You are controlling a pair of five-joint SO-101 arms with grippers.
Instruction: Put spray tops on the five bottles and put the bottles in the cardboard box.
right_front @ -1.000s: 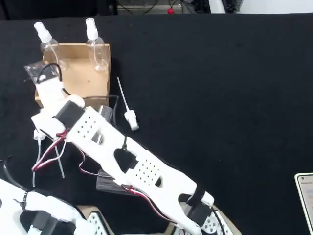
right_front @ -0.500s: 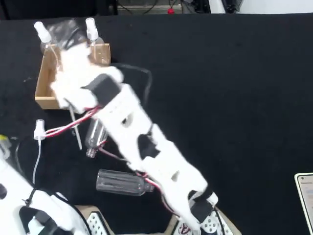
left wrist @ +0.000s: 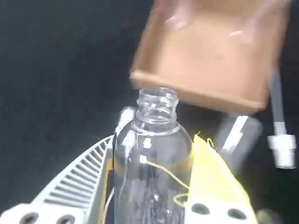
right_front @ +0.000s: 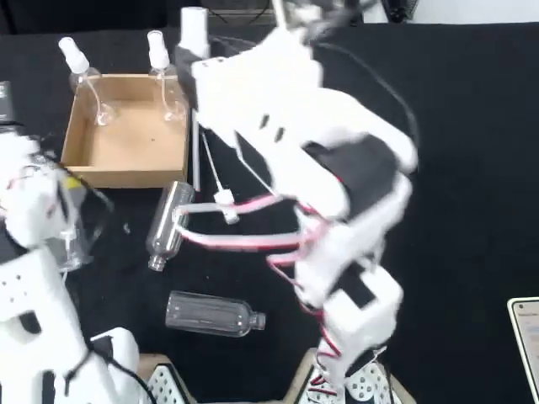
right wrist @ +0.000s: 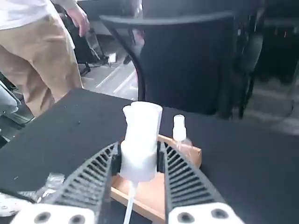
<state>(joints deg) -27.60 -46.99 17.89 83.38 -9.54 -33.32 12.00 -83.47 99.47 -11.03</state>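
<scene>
- The left gripper [left wrist: 159, 135] has its fingers clamped on an uncapped bottle [left wrist: 154, 163], near the cardboard box [right_front: 126, 172].
- The right gripper [right wrist: 139, 151] grips a spray top [right wrist: 140, 135], raised over the table [right_front: 438, 168].
- Two capped bottles [right_front: 164, 76] stand in the box and two bare bottles [right_front: 168, 223] lie outside, so I judge three are left.

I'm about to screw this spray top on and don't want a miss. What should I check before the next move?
1. Left gripper shut on the open bottle: ok.
2. Bottle's mouth uncapped and unobstructed: ok.
3. Right gripper shut on the spray top: ok.
4. Spray top's tube lined up over the bottle's mouth: not ok; in the high view the top is raised near the far right corner of the cardboard box, well apart from the bottle.
5. Room in the box: ok; two capped bottles stand at its far wall.
</scene>
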